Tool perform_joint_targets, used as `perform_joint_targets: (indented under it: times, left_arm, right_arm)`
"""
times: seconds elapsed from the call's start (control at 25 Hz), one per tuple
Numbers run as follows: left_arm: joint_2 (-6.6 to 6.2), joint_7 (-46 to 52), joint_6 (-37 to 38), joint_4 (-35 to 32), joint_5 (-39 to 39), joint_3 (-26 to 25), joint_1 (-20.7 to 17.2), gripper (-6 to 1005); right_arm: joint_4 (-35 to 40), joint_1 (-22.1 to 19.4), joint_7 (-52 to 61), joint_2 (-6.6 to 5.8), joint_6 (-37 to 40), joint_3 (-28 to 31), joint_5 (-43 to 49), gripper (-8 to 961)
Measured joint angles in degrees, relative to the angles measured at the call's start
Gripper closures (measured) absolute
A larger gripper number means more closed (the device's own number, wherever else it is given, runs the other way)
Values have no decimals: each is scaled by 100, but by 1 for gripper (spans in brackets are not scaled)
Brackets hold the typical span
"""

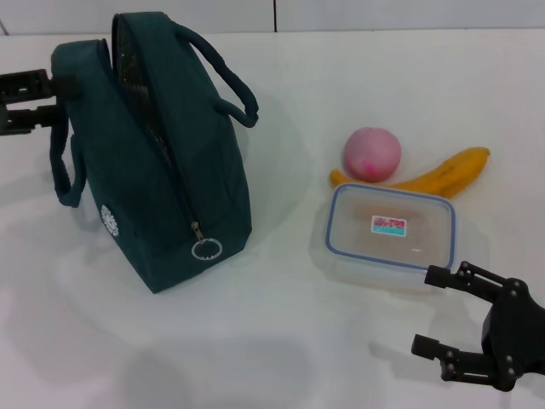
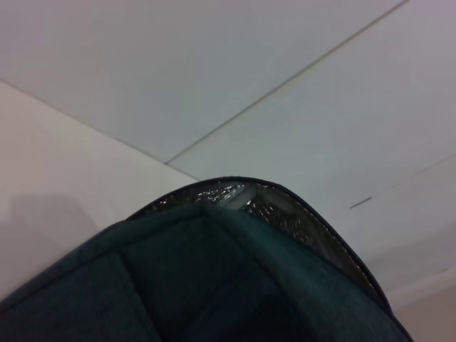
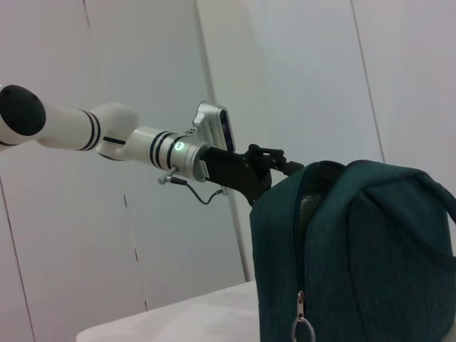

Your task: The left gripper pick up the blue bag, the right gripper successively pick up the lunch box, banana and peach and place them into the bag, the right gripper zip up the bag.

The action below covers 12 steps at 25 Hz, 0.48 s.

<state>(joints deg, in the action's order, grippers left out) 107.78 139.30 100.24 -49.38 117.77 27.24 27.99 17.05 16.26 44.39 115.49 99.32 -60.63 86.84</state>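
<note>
Just ahead of the right gripper, whose 2 fingers gape empty, lies the lunch box, long axis crosswise; the left gripper is at the blue bag.

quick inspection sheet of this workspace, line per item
surface: white table, nothing spilled
blue bag: upright at the robot's left, mouth unzipped, foil lining showing, ring pull hanging low on the front
lunch box: lid on, flat on the table, outside the bag
banana: behind the lunch box, on the table
peach: beside the banana, covering one end of it
clutter: nothing seen
left claw: at the bag's upper back edge; its grip cannot be told
right claw: open, empty, low near the lunch box's near corner
cables: thin wire looping under the left wrist
surroundings: plain white wall panels
</note>
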Motion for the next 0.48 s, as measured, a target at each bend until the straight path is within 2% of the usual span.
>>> perform_joint_targets:
  times: [0.48]
  left_arm:
    - [54, 427, 13, -42, 270, 202, 320, 227]
  right_arm:
    - [0, 0, 0, 0, -18, -16, 0, 98]
